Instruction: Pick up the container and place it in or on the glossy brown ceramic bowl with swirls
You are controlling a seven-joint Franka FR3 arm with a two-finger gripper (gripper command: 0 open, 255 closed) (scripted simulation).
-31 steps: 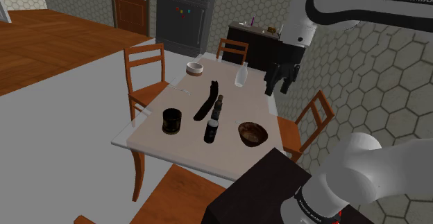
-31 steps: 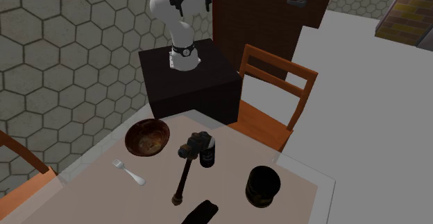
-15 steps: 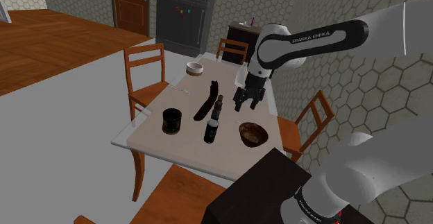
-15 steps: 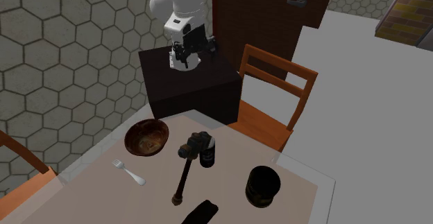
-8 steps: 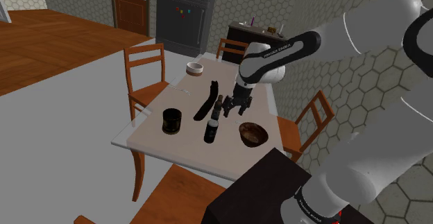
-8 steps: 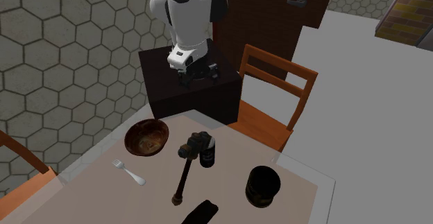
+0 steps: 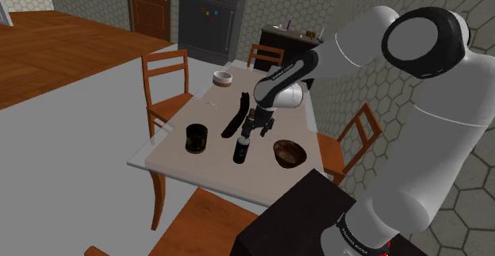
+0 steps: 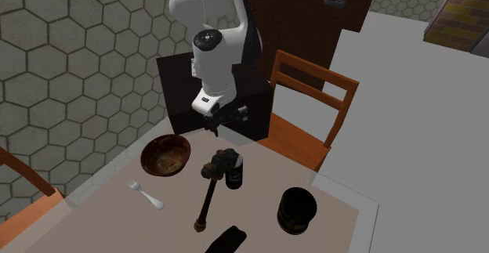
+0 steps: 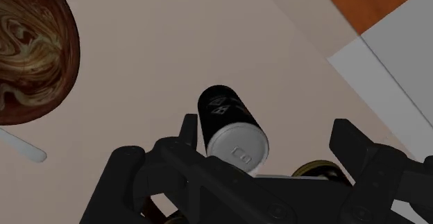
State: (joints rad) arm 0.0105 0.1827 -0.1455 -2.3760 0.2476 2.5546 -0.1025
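two fingers (image 9: 348, 143) of my gripper (image 9: 266, 124) stand wide apart, gripping nothing, and i see the black can (image 9: 231, 124) with its pale top upright on the table (image 9: 208, 35) between them, close beside one finger, with the swirled brown bowl (image 9: 31, 56) off to one side.

I see can (image 8: 233, 171) on table (image 8: 102, 220); bowl (image 8: 166, 154) left of it in second exterior view; fork (image 8: 146, 195) beside bowl; gripper (image 8: 226, 121) above can.
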